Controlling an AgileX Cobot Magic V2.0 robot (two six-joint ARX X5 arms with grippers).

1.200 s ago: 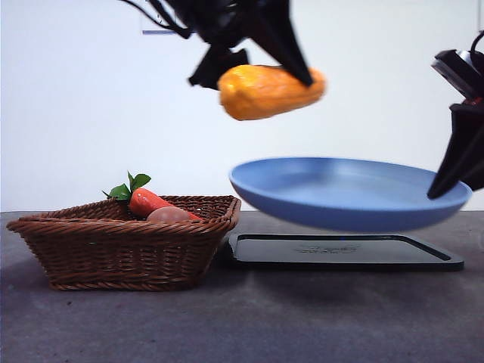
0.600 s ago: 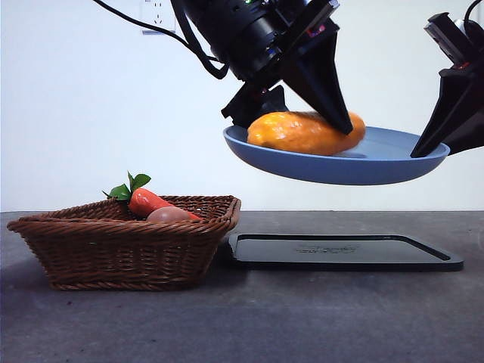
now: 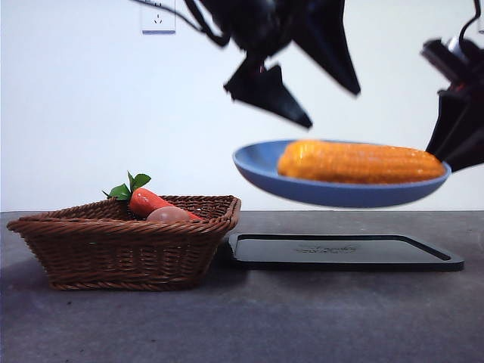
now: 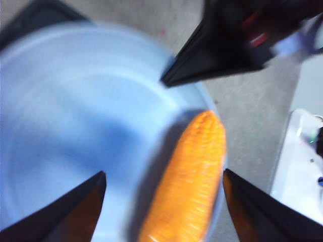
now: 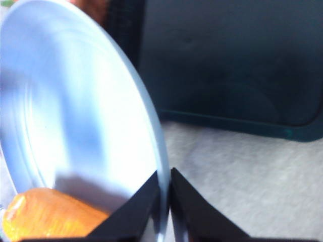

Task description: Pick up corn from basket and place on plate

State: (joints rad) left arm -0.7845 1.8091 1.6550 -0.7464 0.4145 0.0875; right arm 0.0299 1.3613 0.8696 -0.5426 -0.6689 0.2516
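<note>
The corn (image 3: 359,162) lies lengthwise in the light-blue plate (image 3: 261,162), free of any grip. The plate hangs in the air above the black tray, with my right gripper (image 3: 445,162) shut on its right rim. In the right wrist view that gripper (image 5: 164,174) pinches the plate's edge (image 5: 75,116), with the corn's end (image 5: 45,217) beside it. My left gripper (image 3: 333,108) hovers open just above the plate. In the left wrist view its jaws (image 4: 164,173) straddle the corn (image 4: 189,186) without touching it. The basket (image 3: 125,246) stands on the table at the left.
A carrot (image 3: 147,200) with green leaves and a pinkish-tan rounded item (image 3: 168,215) lie in the basket. The flat black tray (image 3: 344,251) lies on the table right of the basket, under the held plate. The right gripper's dark jaws (image 4: 227,50) also show in the left wrist view.
The left gripper set the corn into the plate, let go and rose. The corn now lies flat in the plate, which has dropped slightly.
</note>
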